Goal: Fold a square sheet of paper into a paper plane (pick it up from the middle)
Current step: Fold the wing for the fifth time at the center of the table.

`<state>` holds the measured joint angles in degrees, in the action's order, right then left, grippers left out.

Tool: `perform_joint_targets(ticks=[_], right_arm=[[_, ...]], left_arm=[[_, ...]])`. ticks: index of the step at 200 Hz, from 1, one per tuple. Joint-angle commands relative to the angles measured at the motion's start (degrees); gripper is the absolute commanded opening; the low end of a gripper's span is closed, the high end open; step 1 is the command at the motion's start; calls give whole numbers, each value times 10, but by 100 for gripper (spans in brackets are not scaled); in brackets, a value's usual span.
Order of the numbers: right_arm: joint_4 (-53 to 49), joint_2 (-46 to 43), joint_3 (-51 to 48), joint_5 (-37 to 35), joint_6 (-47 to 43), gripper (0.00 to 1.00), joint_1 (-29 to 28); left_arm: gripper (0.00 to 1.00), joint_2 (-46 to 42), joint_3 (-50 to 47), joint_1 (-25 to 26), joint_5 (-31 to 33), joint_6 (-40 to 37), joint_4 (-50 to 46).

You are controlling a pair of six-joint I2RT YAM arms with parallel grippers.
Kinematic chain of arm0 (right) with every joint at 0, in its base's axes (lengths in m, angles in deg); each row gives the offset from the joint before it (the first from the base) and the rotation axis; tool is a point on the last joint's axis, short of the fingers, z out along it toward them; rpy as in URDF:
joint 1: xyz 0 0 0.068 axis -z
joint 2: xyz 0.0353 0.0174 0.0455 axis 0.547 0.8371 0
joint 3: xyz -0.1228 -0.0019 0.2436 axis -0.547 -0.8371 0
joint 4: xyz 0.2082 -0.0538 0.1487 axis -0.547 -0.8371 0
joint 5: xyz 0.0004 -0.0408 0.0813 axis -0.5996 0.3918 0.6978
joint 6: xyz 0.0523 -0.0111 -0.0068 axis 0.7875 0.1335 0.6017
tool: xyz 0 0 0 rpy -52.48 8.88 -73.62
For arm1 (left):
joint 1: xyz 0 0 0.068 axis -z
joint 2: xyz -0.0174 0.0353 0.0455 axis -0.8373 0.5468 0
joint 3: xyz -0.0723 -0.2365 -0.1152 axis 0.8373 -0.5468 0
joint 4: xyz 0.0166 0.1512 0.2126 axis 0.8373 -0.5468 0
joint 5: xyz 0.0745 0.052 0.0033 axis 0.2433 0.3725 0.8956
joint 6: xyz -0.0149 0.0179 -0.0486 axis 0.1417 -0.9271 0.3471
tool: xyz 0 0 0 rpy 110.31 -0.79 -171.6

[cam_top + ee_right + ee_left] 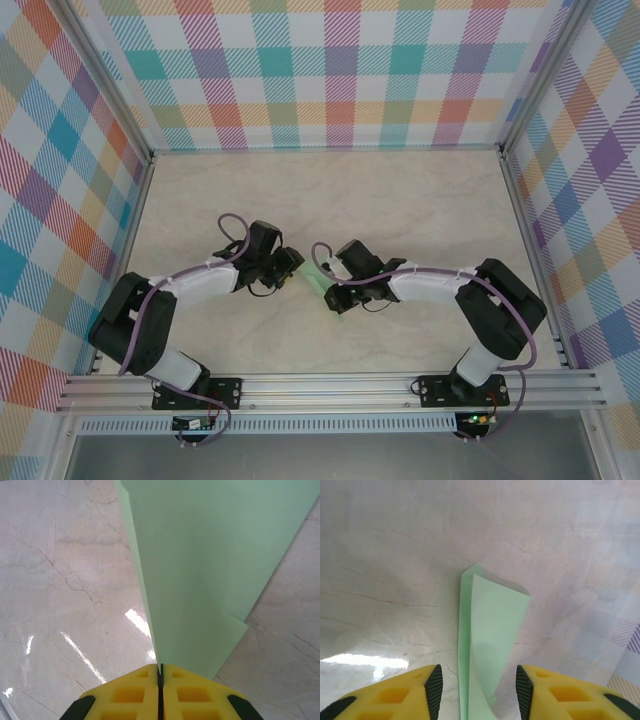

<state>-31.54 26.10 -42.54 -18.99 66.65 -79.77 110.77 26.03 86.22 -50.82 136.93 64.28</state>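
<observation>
The paper plane (318, 278) is a narrow light green folded dart, lying between my two grippers near the middle of the table. My right gripper (336, 287) is shut on its lower fold. In the right wrist view the yellow jaws (160, 669) meet on the paper's crease and the green wing (210, 570) fans out ahead. My left gripper (291, 265) is open at the plane's other end. In the left wrist view the folded paper (490, 630) runs up between its ribbed black pads (434, 690) with a gap on both sides.
The beige marble-patterned tabletop (400, 200) lies under both arms. Checked walls (330, 70) and aluminium rails (330, 385) enclose it on all sides.
</observation>
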Motion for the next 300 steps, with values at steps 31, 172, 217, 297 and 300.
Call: perform_joint_targets(ticks=[31,172,217,297,300], right_arm=[[46,14,-19,99,16,8,33],[72,48,-33,141,44,10,58],[117,55,-56,186,81,10,82],[145,74,-74,239,118,9,121],[145,75,-74,243,119,9,122]], left_arm=[[49,-68,-1,-7,59,-28,-80],[51,-77,-20,-5,47,-26,-69],[49,-78,-25,0,45,-25,-65],[34,-71,-41,20,34,-29,-19],[34,-71,-42,21,34,-30,-17]])
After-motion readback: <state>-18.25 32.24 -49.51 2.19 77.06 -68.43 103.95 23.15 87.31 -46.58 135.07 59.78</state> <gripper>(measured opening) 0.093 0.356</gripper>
